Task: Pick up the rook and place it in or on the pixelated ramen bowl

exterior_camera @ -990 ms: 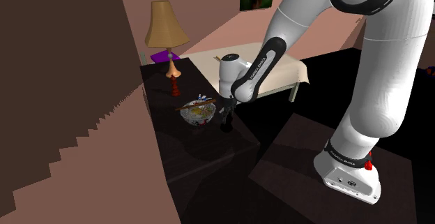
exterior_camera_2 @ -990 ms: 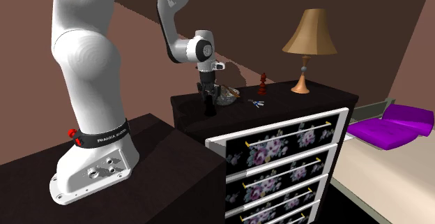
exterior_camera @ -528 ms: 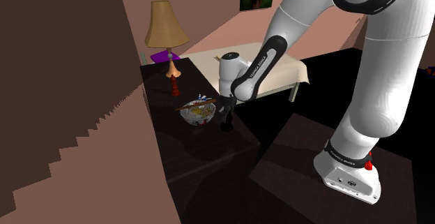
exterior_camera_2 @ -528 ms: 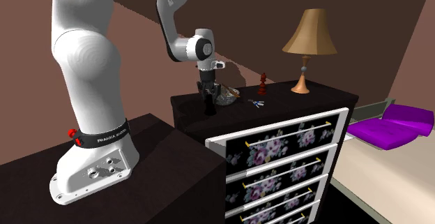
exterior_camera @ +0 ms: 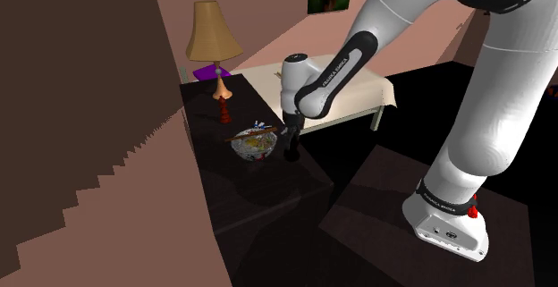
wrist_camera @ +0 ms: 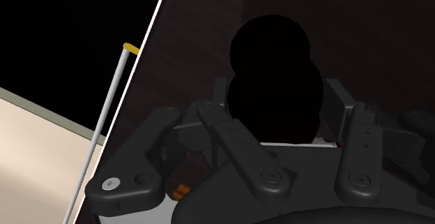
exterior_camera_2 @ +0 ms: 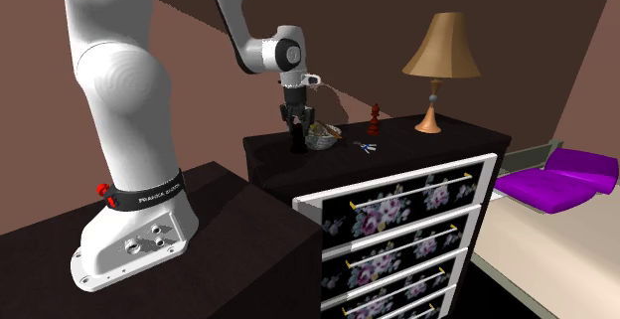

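1. At the shoulder view's far left, a tan-shaded table lamp [exterior_camera: 213, 39] and a small red chess piece [exterior_camera: 224, 112] stand on the dark dresser top [exterior_camera: 268, 191]. They are well apart from the work, so I judge them no obstacle.
2. Nearer and to their right, the patterned white ramen bowl [exterior_camera: 254, 144] sits open side up with chopsticks across its rim, ready to receive.
3. Just right of the bowl, the black two-finger gripper [exterior_camera: 291, 151] points straight down and pinches the black rook [exterior_camera: 291, 160] upright. Gripping from above probably lets it carry the piece over the rim. Whether its base touches the top is unclear.

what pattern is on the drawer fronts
Flowers on black drawer fronts, best in the second exterior view.
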